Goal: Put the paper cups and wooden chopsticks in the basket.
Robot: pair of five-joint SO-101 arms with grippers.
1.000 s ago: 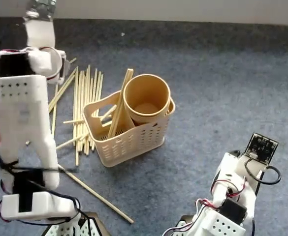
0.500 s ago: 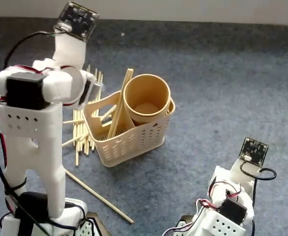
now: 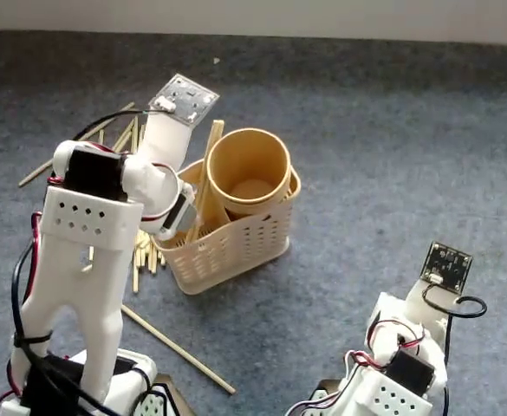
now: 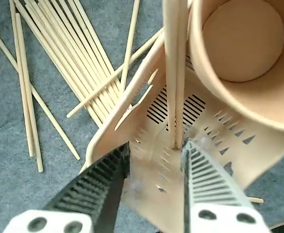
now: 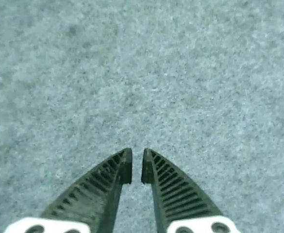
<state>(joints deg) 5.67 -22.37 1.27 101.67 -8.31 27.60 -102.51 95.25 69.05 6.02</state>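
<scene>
A: L gripper point(image 4: 155, 148) — why parked there?

B: It hangs right over the left part of the basket point(image 3: 236, 251), fingers spread, nothing between them. Reads to me as a drop posn. A pair of wooden chopsticks point(image 3: 211, 156) stands in that part, just beside one finger and leaning against the cup.

A: Basket contents?

B: Paper cup point(image 3: 236, 169) upright in the right part, mouth up, nothing inside. Poss. a second cup nested under it, can't tell. The chopsticks slant in the left part, tops poking above the rim on the far side.

A: What's outstanding?

B: Loose chopsticks point(image 4: 69, 43) lie flat on the table point(image 5: 180, 73) left of the basket, a rough parallel bundle plus strays. A single stick point(image 3: 175, 347) lies nearer, apart from the rest. Task partway done, by my guess.

A: R gripper point(image 5: 137, 170)?

B: Near right corner, low over bare carpet, fingers pinched almost together on nothing — prob. kept clear so the L arm has room.
</scene>
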